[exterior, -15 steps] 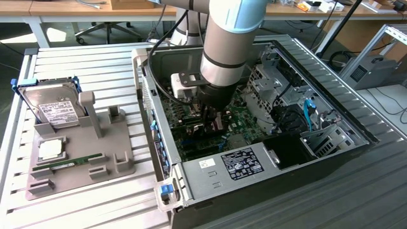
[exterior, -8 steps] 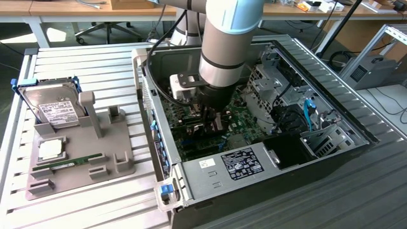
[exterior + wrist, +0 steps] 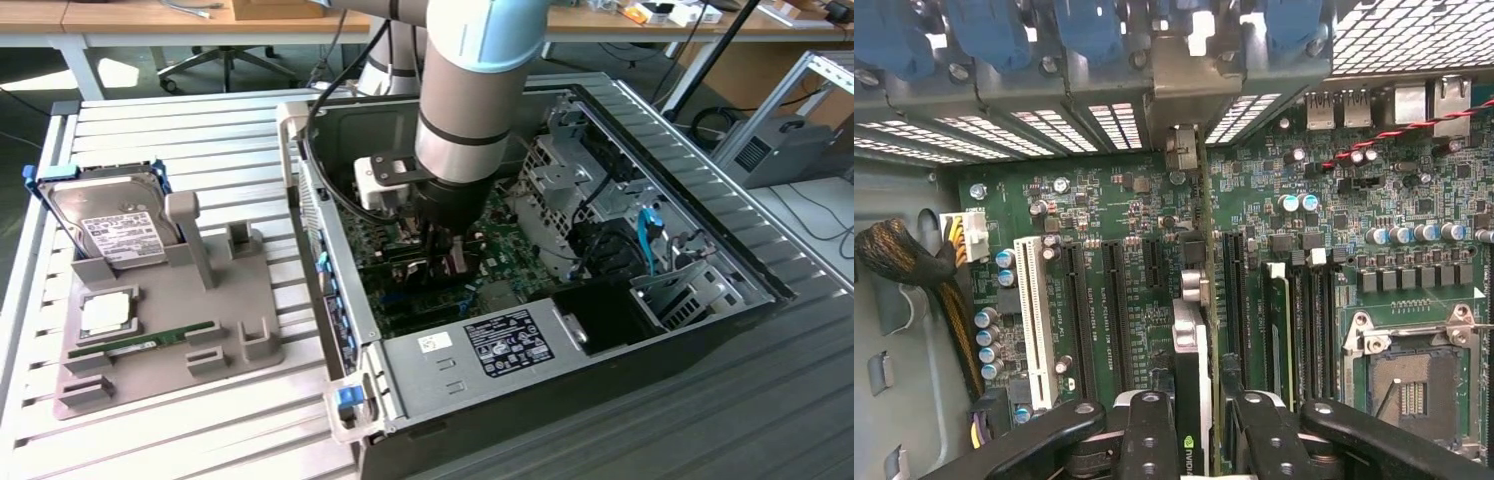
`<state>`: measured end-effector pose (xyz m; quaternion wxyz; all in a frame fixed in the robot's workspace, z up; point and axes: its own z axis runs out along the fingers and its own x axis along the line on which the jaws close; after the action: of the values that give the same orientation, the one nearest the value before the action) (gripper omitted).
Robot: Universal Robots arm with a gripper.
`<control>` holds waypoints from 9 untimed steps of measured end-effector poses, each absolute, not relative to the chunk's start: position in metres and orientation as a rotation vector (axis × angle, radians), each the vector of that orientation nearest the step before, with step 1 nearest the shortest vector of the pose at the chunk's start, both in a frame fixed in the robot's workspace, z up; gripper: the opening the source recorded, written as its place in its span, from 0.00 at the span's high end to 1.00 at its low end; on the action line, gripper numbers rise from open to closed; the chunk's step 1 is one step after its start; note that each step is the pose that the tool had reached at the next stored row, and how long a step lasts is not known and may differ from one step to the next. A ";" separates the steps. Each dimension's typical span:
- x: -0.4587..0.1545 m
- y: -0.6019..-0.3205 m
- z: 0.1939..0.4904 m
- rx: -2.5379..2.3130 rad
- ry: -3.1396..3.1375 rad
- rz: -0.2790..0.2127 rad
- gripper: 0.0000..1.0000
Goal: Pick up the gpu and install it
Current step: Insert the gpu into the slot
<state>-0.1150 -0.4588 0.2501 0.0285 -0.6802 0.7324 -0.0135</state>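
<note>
1. One computer case [image 3: 400, 400], open-sided, lying on the slatted metal surface [image 3: 200, 430]. Its nearest corner carries a blue latch [image 3: 350, 398], and a black label [image 3: 505, 343] sits at two o'clock of that latch.
2. One grey holder [image 3: 174, 340], at nine o'clock of the case in the exterior view. It carries a memory stick [image 3: 140, 342], a processor chip [image 3: 107, 313] and, at its far end, a hard drive [image 3: 114, 225] with blue rails, leaning.
3. One tool [image 3: 1194, 425], inside the case above the green motherboard [image 3: 1104, 200]. Its black fingers [image 3: 1149, 430] pinch the gpu from both sides.
4. One gpu [image 3: 1192, 350], held on edge over the motherboard, running alongside the long black expansion slots [image 3: 1116, 310]. Whether it is seated cannot be told.
5. One processor socket [image 3: 1414, 385], on the same board, well apart from the gpu.
6. One robot arm [image 3: 467, 100], rising from the tool toward twelve o'clock.
7. One wheeled chair base [image 3: 220, 62], beyond the surface at eleven o'clock.
</note>
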 end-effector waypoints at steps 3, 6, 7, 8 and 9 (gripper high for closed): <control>-0.116 -0.459 0.253 -2.093 2.253 -0.055 0.73; -0.117 -0.459 0.254 -2.085 2.244 -0.071 0.73; -0.117 -0.459 0.254 -2.084 2.243 -0.074 0.73; -0.117 -0.459 0.254 -2.084 2.243 -0.074 0.73; -0.118 -0.459 0.255 -2.083 2.242 -0.075 0.73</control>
<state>-0.1176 -0.4588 0.2546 0.0401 -0.6800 0.7317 -0.0246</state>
